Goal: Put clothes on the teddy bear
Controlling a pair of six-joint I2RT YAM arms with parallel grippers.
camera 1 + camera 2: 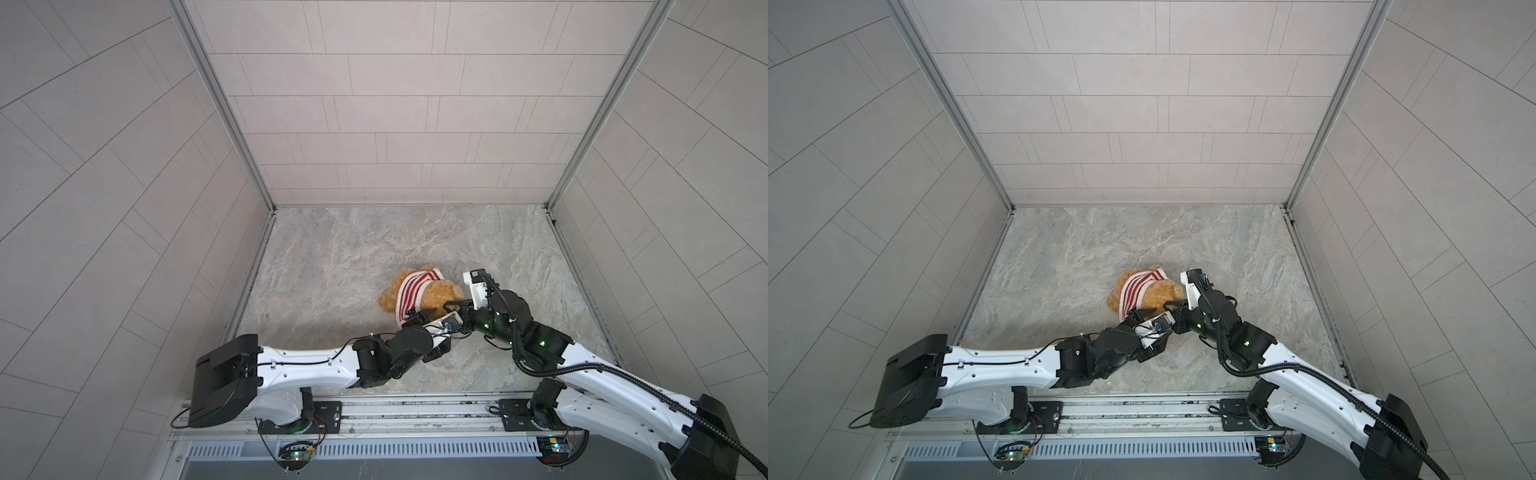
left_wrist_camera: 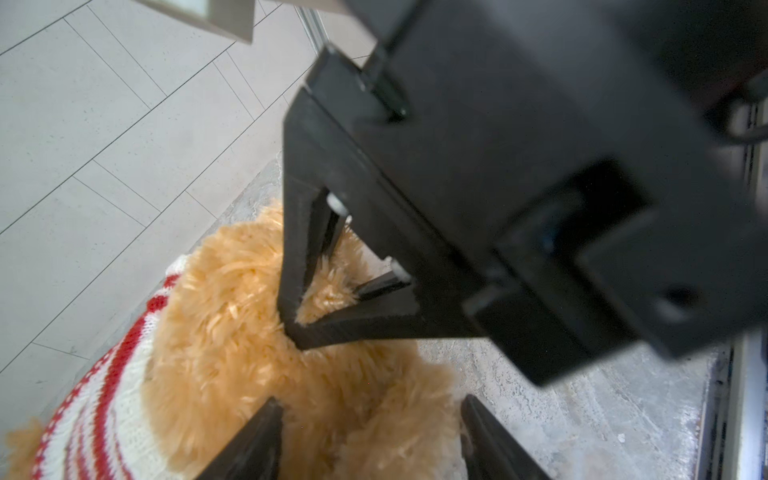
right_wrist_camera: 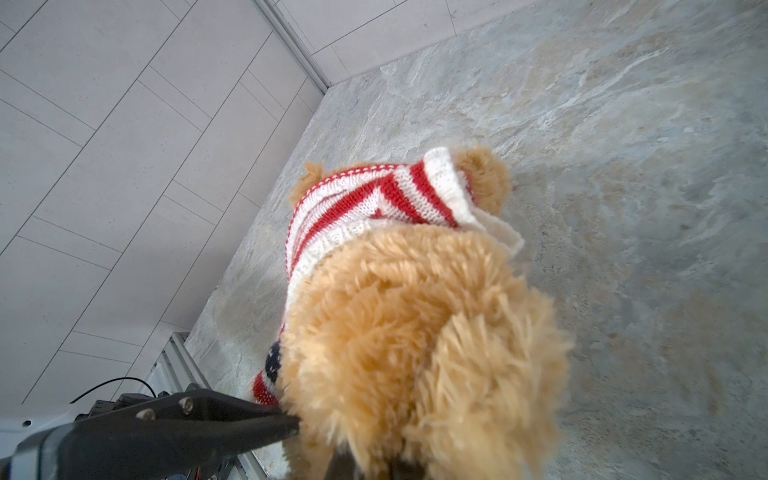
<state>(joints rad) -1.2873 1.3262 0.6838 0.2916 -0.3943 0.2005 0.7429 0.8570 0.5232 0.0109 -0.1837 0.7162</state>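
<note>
I am getting soft, even, fairly bright light in both top views. The pale wall tiles (image 1: 374,104) are showing no glare, and only faint, soft-edged shadows are lying on the marbled tabletop (image 1: 353,249). The wide lens is bowing the straight tile lines on the side walls toward the frame edges. In the left wrist view the right gripper (image 2: 293,328) is sitting so near the lens that it is blurring into a dark, underexposed mass. In the right wrist view the teddy bear (image 3: 415,332) is smearing out of focus up close, while the striped sweater (image 3: 365,199) is rendering crisp stitches.
</note>
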